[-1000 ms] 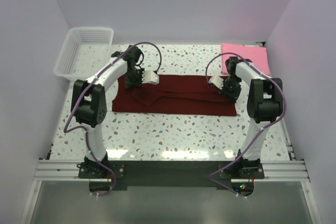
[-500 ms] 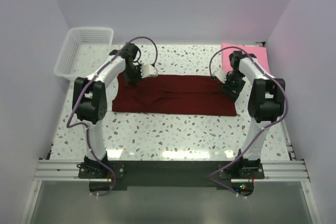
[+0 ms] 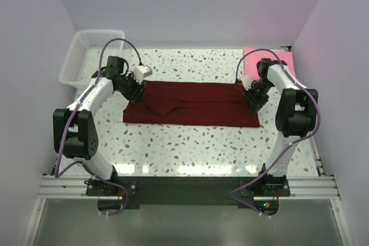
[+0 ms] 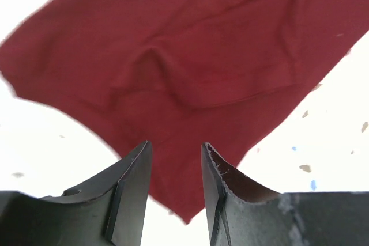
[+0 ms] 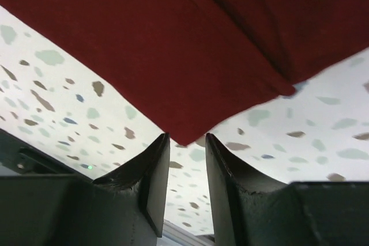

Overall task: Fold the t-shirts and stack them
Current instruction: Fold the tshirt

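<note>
Shirt (image 3: 190, 103) lies between left pincer (image 4: 176, 148) and right pincer (image 5: 187, 137).

The speckled counter (image 3: 190, 142) is carrying three things. A dark red t-shirt (image 3: 196, 105) is lying spread flat across its middle, running left to right and creasing near its left end. A folded pink shirt (image 3: 285, 57) is sitting at the far right corner, and a white mesh basket (image 3: 72, 56) is resting at the far left corner.

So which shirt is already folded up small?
The pink shirt, a compact rectangle in the far right corner. The red shirt lies spread long across the middle.
</note>
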### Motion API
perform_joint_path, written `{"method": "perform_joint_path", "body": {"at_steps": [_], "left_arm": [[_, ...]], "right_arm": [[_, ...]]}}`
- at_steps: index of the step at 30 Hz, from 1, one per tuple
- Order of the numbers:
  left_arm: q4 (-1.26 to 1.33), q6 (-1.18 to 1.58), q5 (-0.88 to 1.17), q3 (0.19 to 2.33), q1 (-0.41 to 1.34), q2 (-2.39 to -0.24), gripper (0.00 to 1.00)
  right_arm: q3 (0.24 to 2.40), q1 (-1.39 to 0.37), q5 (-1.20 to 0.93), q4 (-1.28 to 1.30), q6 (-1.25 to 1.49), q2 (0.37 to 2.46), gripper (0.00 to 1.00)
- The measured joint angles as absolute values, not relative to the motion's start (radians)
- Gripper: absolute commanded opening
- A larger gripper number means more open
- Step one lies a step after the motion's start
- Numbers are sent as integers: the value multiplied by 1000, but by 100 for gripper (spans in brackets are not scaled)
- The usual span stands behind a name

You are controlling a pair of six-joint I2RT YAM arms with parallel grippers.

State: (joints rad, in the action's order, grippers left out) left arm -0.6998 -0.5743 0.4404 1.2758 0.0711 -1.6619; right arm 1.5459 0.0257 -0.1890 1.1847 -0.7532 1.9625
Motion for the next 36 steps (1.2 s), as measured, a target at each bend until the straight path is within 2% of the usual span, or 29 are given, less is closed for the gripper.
{"method": "perform_joint_path", "body": {"at_steps": [7, 17, 24, 33, 36], "left_arm": [[-585, -429, 460, 1120, 105, -1684, 40], [-456, -330, 416, 1107, 201, -1766, 39], [-416, -290, 414, 1150, 237, -1842, 39], [-352, -244, 431, 1313, 253, -1914, 40], [-339, -233, 443, 1326, 248, -1913, 44]], "right_arm": [[1430, 17, -226, 1112, -648, 1962, 30], [1352, 17, -192, 1018, -586, 1976, 28], [1351, 17, -189, 1017, -582, 1977, 29], [1352, 17, -189, 1018, -583, 1977, 30], [1353, 16, -188, 1019, -583, 1977, 30]]}}
